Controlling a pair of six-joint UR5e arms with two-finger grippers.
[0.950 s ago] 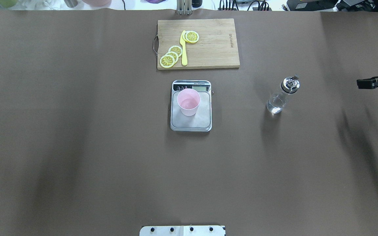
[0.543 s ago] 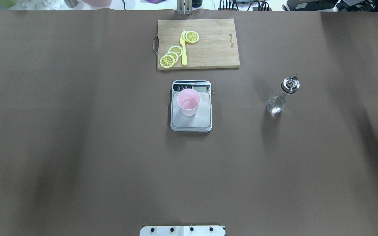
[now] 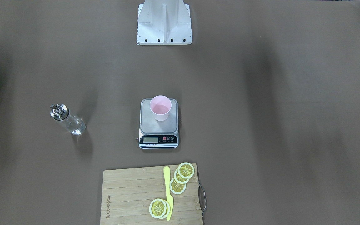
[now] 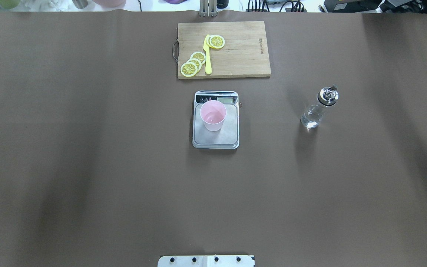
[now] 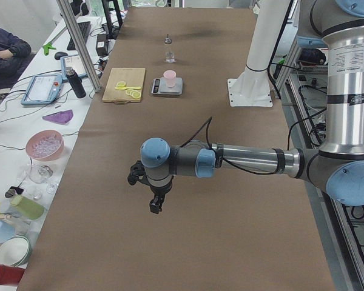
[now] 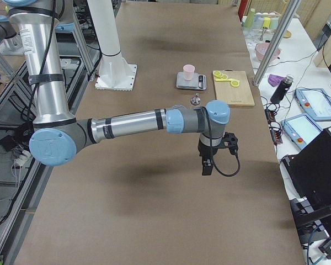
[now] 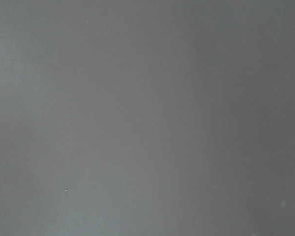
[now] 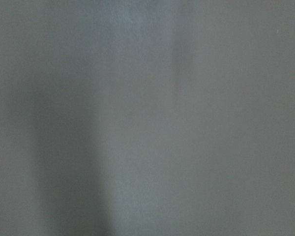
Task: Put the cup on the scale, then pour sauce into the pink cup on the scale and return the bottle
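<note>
Reading across the overhead view, the left gripper [image 5: 154,207] hangs outside that frame on the left and shows from the left camera, but I cannot tell how its jaws stand. The cup [image 4: 213,115] sits upright on the scale [image 4: 216,140] at the centre. The bottle [image 4: 315,111] stands upright, long axis vertical, well apart to the cup's right, on the side of the right gripper [image 6: 207,168]. That arm is probably the nearer for any grasp, and its jaws are wide open.

Bamboo cutting board [image 4: 243,55], metal handle, on brown-covered desk [image 4: 87,148]. On board: lemon slices [image 4: 189,69] in two groups; yellow knife [image 4: 208,59] between them.
</note>
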